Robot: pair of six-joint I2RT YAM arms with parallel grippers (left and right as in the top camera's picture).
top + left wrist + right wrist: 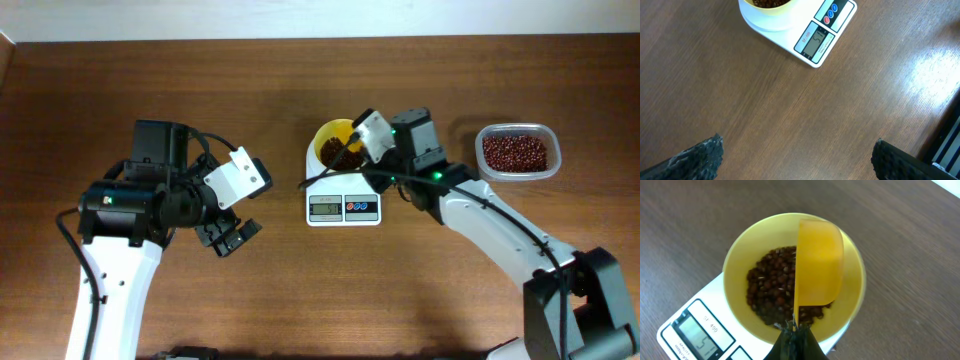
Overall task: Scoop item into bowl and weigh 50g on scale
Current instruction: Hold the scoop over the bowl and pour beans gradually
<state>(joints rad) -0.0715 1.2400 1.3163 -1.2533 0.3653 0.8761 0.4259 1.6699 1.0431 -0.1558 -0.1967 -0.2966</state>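
**A:** Where are the red-brown beans [771, 287]?

**B:** Heaped in the pale yellow bowl [735, 255], covering its bottom. The bowl sits on the white kitchen scale [343, 208], at the end away from the display [814, 42], and it is narrower than the scale.

**A:** What does the display show?

**B:** From the left wrist view the digits look like 51. The red button [827, 20] and the blue ones lie beside it along the same edge.

**A:** And the right end effector [794, 339]?

**B:** Its fingers are pressed onto the handle of a small yellow scoop [820, 265], pinching it. The scoop hangs over the bowl, turned on its side so that its rounded back faces the wrist camera — its mouth is toward the beans, and I cannot tell whether it holds any.

**A:** The left end effector [800, 160]?

**B:** Spread, with nothing between the fingers. Both dark textured fingertips [700, 155] show at the bottom corners of its wrist view, above bare brown worktop [300, 290]. It is to the left of the scale, apart from it.

**A:** Anything else on the worktop?

**B:** A clear container [517, 177] with more of the same beans stands to the right of the scale, near the right arm — touching neither the scale nor the bowl.
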